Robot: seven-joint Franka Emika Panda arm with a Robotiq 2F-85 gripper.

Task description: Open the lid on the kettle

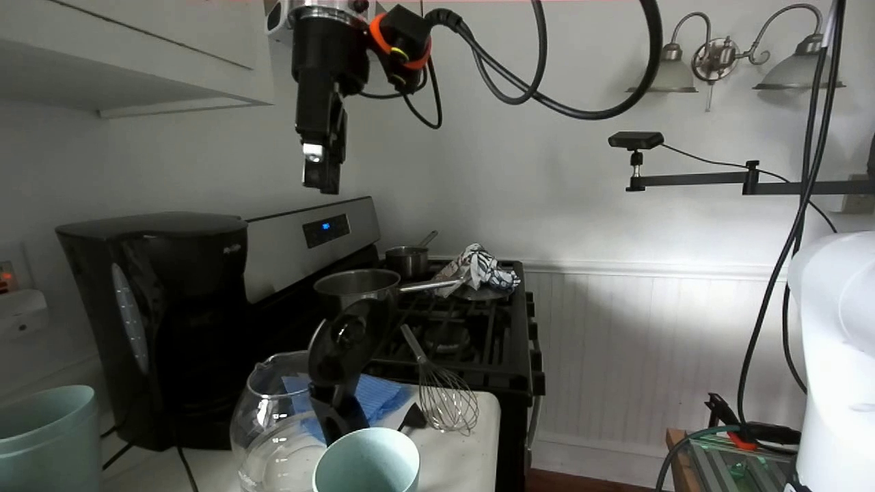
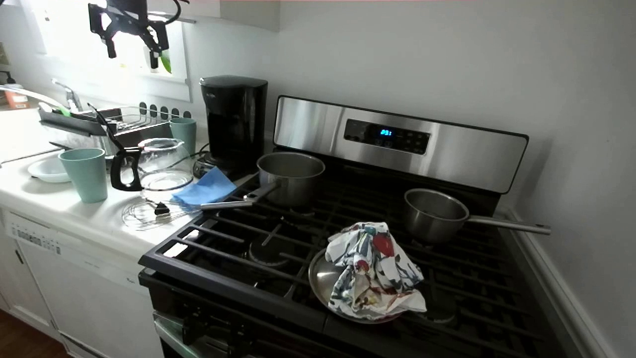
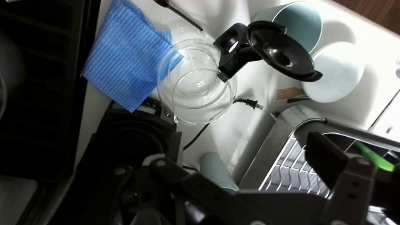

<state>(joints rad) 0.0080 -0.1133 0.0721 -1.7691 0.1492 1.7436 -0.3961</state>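
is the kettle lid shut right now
No, the lid stands tipped open, leaving the mouth of the glass kettle uncovered.

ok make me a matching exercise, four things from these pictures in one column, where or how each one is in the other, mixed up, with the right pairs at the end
1. lid
2. gripper
3. blue cloth
4. patterned towel

A. bunched on round metalware on the stove
B. on the counter, close to the kettle
C. tipped up and back, with the kettle uncovered
D. open in mid-air, holding nothing

Pairs: 1-C, 2-D, 3-B, 4-A
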